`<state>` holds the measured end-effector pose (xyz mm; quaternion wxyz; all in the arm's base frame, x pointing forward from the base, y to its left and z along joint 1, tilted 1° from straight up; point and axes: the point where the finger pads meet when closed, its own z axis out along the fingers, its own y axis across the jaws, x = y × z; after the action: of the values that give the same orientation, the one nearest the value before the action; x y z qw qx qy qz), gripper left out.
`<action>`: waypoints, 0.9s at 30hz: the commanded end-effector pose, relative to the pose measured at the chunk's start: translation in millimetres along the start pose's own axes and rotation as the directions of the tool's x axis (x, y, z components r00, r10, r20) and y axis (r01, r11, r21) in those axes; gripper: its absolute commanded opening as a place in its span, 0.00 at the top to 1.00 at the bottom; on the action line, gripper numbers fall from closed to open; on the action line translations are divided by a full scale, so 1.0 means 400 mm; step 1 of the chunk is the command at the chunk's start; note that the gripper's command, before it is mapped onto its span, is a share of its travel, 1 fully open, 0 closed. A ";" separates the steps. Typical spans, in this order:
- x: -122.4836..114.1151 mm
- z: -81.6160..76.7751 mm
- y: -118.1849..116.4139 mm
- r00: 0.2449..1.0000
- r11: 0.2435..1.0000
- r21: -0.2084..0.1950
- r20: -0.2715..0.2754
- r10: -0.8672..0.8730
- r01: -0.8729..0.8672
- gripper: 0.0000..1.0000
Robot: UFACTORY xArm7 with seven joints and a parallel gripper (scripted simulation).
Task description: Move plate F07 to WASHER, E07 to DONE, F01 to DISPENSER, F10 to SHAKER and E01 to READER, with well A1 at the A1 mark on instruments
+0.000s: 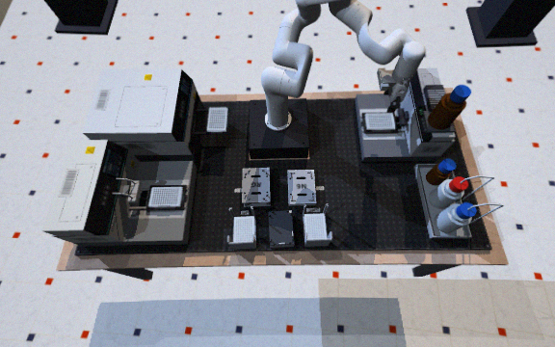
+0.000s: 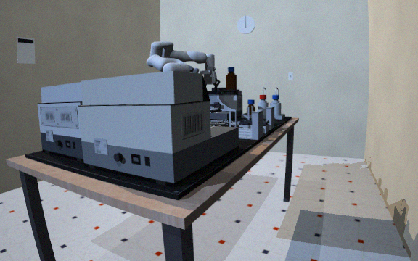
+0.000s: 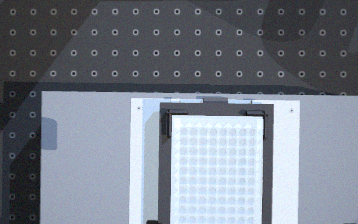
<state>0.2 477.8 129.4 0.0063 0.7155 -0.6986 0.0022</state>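
Your gripper (image 1: pixel 395 107) hangs fully open, holding nothing, over the far-right instrument (image 1: pixel 383 145).
Your wrist camera shows the white plate (image 3: pixel 216 170) lying flat inside its dark frame; the arm (image 1: pixel 287 63) bends right from its base.

White well plate (image 3: pixel 216 170), black perforated deck (image 3: pixel 130 45), grey housing (image 3: pixel 85 160)
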 end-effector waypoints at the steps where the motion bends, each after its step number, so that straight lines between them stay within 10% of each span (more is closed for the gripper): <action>1: -0.003 -0.006 -0.001 1.000 1.000 0.000 0.005 0.000 0.000 0.00; 27: -0.003 0.031 -0.001 1.000 1.000 0.000 0.005 0.000 0.000 0.00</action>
<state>0.2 477.7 118.7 0.0064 0.7155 -0.6986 0.0023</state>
